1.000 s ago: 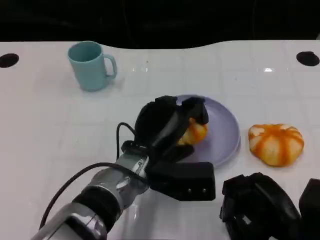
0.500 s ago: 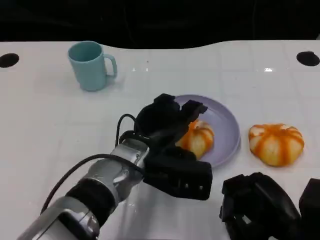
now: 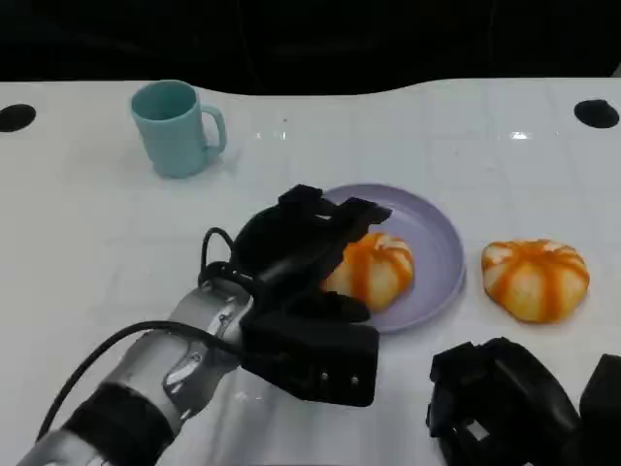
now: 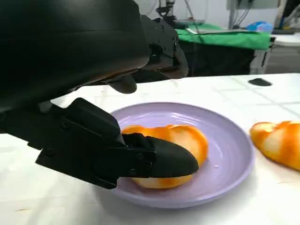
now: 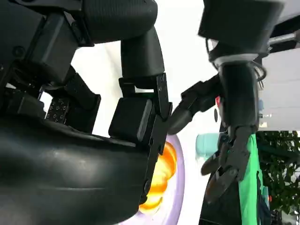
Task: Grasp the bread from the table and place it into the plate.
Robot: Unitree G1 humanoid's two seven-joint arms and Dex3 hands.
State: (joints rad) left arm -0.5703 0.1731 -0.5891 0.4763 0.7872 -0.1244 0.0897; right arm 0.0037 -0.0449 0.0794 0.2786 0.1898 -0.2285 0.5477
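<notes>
At the near edge of the table (image 3: 78, 252), toward its right corner, the right hand (image 3: 505, 403) hovers still with nothing in it; whether its fingers are curled in or apart cannot be told from these views. The left hand (image 3: 296, 257) reaches in from the near left and sits at the near-left rim of the plate (image 3: 441, 243). Its fingers (image 4: 161, 159) are spread and hold nothing, one lying just beside or touching the near side of the roll, the others arched above it. That bread roll (image 3: 371, 269) lies flat inside the plate, on its near-left part, and looks released, so this piece seems placed. A second roll (image 3: 536, 279) lies on the bare table just right of the plate, near the right edge, and it probably comes next. It lies to the right of the left hand, past the plate, while the right hand sits just in front of it and is plainly the nearer one. The roll is roundish, slightly wider from left to right. Well apart, toward the far-left corner, stands a teal mug (image 3: 175, 128).
</notes>
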